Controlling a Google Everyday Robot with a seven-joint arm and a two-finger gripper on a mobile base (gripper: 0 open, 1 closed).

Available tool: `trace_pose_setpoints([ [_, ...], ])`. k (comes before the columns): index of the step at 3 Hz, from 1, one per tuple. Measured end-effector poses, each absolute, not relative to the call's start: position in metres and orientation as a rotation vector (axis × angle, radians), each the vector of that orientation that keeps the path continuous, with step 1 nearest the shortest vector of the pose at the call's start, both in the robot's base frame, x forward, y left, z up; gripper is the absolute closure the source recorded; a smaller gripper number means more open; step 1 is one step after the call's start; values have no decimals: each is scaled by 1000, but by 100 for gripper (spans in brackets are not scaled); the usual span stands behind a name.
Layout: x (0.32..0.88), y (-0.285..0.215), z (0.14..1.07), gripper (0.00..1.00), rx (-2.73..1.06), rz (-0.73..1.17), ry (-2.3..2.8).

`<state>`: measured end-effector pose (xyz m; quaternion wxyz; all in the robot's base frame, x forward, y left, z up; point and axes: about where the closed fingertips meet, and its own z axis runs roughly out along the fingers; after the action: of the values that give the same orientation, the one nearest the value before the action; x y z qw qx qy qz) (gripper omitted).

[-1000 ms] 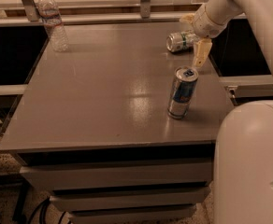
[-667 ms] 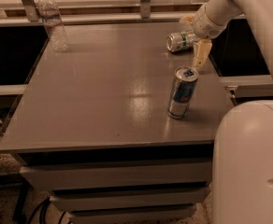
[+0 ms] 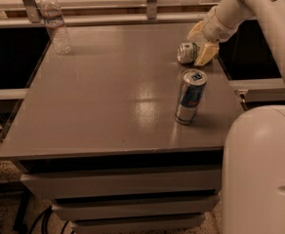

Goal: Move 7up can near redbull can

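Camera view shows the 7up can lying on its side in the upper right of the frame, near the far right edge of the table. The gripper sits right at the can's right-hand end, its two yellowish fingers spread apart. The redbull can stands upright below it in the picture, near but clearly apart. To do this step well, I judge the fingers should straddle the round body squarely before closing, since a can on its side is apt to roll away. The can should then come down just beside the redbull can without knocking that tall, slim can over. Whether either finger touches the 7up can I cannot tell, and its label is too small to read. The arm is cut off at the top right, and the robot's pale body hides the table's lower right corner. A water bottle stands at the upper left.
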<state>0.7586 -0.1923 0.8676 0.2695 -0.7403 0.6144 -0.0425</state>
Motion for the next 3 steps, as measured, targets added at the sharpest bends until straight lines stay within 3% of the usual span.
trace_pose_setpoints([
  [2, 755, -197, 866, 87, -1981, -95, 1663],
  [3, 755, -199, 868, 100, -1977, -96, 1663],
])
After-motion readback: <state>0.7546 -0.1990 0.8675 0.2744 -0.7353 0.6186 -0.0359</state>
